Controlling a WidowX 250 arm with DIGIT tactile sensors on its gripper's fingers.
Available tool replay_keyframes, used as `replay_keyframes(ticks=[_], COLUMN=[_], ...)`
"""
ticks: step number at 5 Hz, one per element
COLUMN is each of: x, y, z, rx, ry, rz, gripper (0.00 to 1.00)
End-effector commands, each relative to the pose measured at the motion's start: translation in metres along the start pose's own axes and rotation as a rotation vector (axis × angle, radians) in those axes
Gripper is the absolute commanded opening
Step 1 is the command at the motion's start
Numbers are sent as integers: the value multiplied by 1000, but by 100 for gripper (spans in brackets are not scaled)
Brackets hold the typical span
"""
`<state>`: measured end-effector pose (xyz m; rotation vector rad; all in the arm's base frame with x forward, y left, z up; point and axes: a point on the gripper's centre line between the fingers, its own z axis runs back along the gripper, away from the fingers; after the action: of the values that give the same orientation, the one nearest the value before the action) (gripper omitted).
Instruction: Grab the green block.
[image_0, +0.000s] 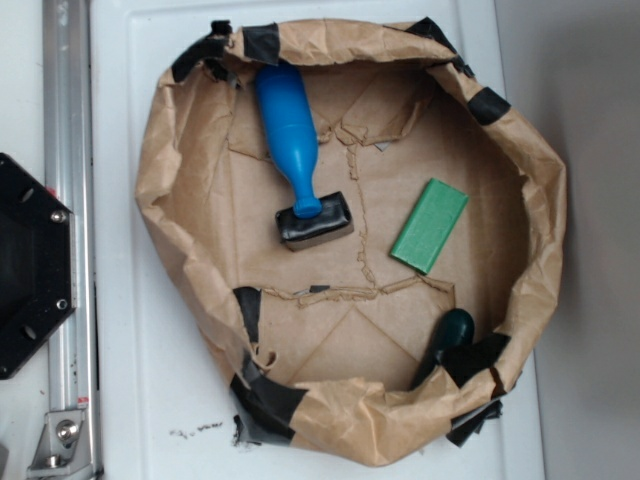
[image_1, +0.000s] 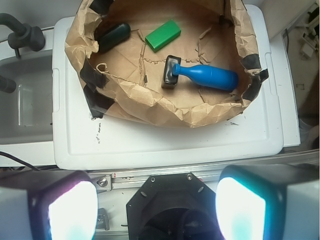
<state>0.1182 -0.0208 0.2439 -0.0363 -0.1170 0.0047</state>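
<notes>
Viewing from the wrist camera, nearest first:

- Gripper (image_1: 156, 207): fingers (image_1: 70, 210) standing wide apart at the bottom of the frame, gripping nothing, pads glowing pale. Hanging well short of the paper nest and over the black base plate (image_1: 167, 207) and metal rail (image_1: 210, 172).
- White lid (image_1: 165, 142): lying just beyond the rail, flat, carrying small dark scuff marks near its left front.
- Paper nest (image_1: 150, 102): sitting on the white lid, crumpled brown paper forming a raised ring, patched with black tape (image_1: 97, 100) at several spots along the rim.
- Blue-handled tool (image_1: 207, 76): lying on its side inside the nest, black block end pointing left, blue handle reaching toward the right wall.
- Green block (image_1: 163, 35): lying flat on the paper floor inside the nest, beyond the tool's black end and apart from it, touching nothing else. Sitting at a slant to the frame.
- Dark green rounded object (image_1: 114, 36): lying left of the green block, near but apart, against the nest wall.

Viewing from the exterior camera:

- Green block (image_0: 430, 225): resting on the right half of the nest floor, between the tool's black end (image_0: 315, 222) and the right wall.
- Dark green rounded object (image_0: 452, 335): lying below the block, partly tucked under taped rim.
- Gripper not appearing in this view.
</notes>
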Motion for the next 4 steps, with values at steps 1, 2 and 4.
replay_keyframes(ticks=[1,2,4], x=[0,34,98], y=[0,7,12], z=[0,-45,-95], rx=[0,-25,-36], ry=[0,-62,-174], rz=[0,94,439], gripper=[100,100,100])
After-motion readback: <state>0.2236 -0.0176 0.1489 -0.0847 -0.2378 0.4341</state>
